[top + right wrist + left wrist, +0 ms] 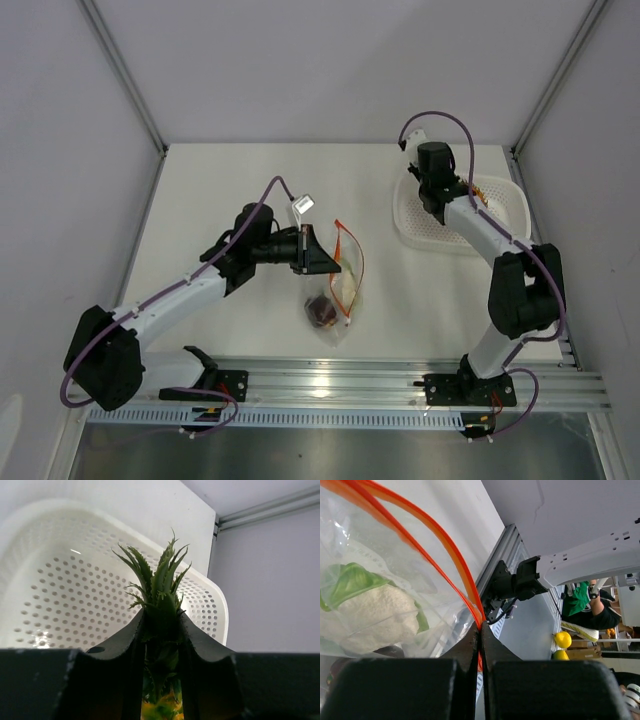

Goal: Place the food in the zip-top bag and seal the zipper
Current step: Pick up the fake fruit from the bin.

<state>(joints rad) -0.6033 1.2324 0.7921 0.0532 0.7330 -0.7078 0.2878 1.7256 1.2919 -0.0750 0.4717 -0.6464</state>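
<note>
Food: two pieces lay inside the zip-top bag (pixel 420 580). The dark red-purple fruit (pixel 320 310) sat at its near end and the white and pale-green vegetable (pixel 375 612) just beyond it. The pineapple (pixel 159 587) was well apart from the bag, off to its right, held up over the white basket (pixel 65 595).
Left gripper (pixel 480 635): its fingers were pressed together on the zipper (pixel 435 535) midway along one lip of the bag's mouth, holding that edge up.
Right gripper (pixel 161 630): it was closed on the base of the pineapple's green crown, one finger on each side.
Bag mouth: past the pinch the two orange lips stood apart, so I took it for open, though only the middle of one lip was held.
Risk, grip: the crown looked narrow and spiky. Carried by the leaves alone, the heavier body could swing or slip free on the way to the bag.
Risk, entry: with one lip held at its middle, the mouth could sag or fold over, and the pineapple might push the bag along the table (pixel 230 190) rather than go in.
Risk, spill: a shove on the bag could roll the two pieces inside back toward the mouth.
In the way: the basket's wall stood between the pineapple and the bag and still had to be cleared. The left arm's wrist sat just left of the bag, crowding that side.
Around: an aluminium rail (pixel 400 380) ran along the near side of the bag.
</note>
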